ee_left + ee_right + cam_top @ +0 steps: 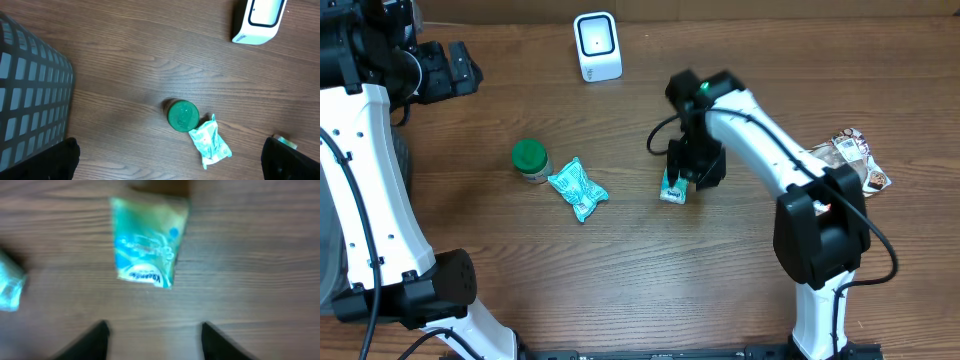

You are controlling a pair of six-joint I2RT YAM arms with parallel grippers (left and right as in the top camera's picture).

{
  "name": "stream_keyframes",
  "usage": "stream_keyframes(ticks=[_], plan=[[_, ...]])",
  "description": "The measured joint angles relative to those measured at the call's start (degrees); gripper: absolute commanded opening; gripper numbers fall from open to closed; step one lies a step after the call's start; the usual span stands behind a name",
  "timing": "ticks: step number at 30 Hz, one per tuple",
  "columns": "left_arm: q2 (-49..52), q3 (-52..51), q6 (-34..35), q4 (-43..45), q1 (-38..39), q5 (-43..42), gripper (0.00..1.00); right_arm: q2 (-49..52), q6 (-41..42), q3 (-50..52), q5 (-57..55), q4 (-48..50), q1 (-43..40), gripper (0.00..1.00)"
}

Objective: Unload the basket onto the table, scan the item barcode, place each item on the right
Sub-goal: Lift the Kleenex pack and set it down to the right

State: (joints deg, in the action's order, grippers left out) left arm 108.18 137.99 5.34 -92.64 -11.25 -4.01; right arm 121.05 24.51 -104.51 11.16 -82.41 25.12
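Note:
A small green and white packet point(147, 242) lies flat on the wooden table, free of my right gripper point(154, 332), whose two dark fingertips stand apart just short of it with only bare wood between them. From overhead the same packet point(672, 189) peeks out at the lower left of the right gripper point(692, 172). The white barcode scanner point(597, 45) stands at the table's far edge and shows in the left wrist view as the scanner point(257, 20). My left gripper point(460, 70) hovers wide open at the far left, holding nothing, and appears as the left gripper point(170, 162).
A green-lidded jar point(530, 160) and a crumpled teal pouch point(577, 188) lie left of centre. Snack bags point(855, 160) sit at the right edge. A grey mesh basket point(30, 90) stands off the left side.

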Motion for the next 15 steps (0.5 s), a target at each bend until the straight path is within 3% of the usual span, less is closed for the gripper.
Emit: stream_keyframes(ticks=[7,15], plan=[[0.0,0.0,0.0,0.0,0.0,0.0,0.99,-0.7,-14.0,-8.2,-0.2,1.2,-1.7,0.72],[0.0,0.0,0.0,0.0,0.0,0.0,0.99,-0.8,-22.0,-3.1,-0.3,10.5,0.0,0.50]])
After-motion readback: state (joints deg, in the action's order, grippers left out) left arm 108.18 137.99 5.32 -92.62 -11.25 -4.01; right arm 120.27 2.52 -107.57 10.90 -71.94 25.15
